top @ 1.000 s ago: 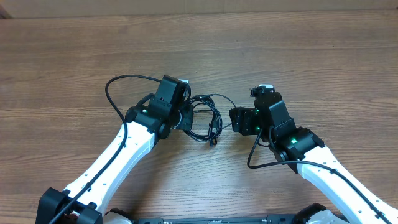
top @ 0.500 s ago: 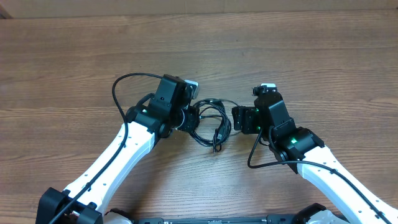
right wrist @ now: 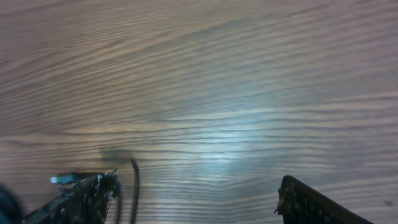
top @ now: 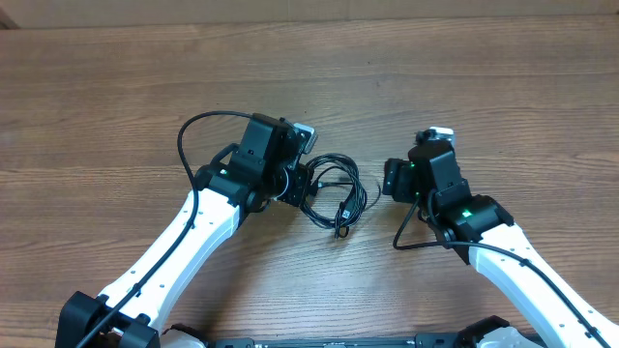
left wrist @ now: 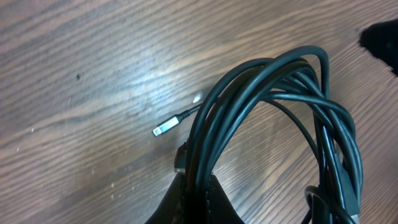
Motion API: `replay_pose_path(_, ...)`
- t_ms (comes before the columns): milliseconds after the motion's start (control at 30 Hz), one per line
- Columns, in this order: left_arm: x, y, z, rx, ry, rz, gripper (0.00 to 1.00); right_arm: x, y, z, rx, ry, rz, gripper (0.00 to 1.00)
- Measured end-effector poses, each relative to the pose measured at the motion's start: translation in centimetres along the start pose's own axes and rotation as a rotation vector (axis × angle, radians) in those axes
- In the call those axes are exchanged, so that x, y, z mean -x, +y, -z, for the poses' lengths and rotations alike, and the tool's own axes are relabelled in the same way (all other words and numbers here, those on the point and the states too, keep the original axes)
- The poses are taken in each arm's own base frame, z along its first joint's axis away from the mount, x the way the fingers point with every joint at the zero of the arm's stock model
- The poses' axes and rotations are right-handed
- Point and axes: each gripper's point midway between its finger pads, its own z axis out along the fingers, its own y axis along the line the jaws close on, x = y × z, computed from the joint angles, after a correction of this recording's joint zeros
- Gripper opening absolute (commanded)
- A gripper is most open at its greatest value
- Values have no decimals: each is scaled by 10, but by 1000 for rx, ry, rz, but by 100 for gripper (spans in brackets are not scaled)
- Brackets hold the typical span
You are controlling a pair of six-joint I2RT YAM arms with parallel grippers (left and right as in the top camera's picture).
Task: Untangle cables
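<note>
The cables (top: 337, 193) form a small black coiled bundle held above the wooden table between my two arms. My left gripper (top: 302, 184) is shut on the bundle's left side. In the left wrist view the loops (left wrist: 261, 81) run up out of the pinched fingers of that gripper (left wrist: 198, 190), and a small silver plug end (left wrist: 163, 129) hangs in the air beside them. My right gripper (top: 390, 179) stands open just right of the bundle, apart from it. In its wrist view the right gripper (right wrist: 196, 196) holds nothing, and one thin strand (right wrist: 134, 183) passes by the left finger.
The wooden table (top: 484, 77) runs to a far edge at the top of the overhead view. A thick arm wire (top: 198, 126) loops out left of my left wrist. Another arm wire (top: 411, 242) hangs below my right wrist.
The left gripper has carried the bundle a little to the right. The right gripper has drawn back to the right, away from the cables, with its jaws slightly wider.
</note>
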Motion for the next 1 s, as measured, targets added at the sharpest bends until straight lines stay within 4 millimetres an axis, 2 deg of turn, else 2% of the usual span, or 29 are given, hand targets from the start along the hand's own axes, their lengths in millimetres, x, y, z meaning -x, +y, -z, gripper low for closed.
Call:
replay_pose_path(133,3,-4,0,-20,-12,-8,4,-3,-14,-3,-38,25,-30,85)
replay_pose_path(233,3,-4,0,-25,-11,-7,4,-3,-12,-5,-16,31,-41,86)
replay_pose_path(433,3,-4,0,-23,-10,-7,4,4,23,-2,174,24,52,87)
replay_pose_path(800,-6,8,0,46,22,9,4,-17,72,16,491,99,256,86)
replay_pose_path(1000,-6,9,0,50,21,9,4,-28,93,32,656,119,349,79)
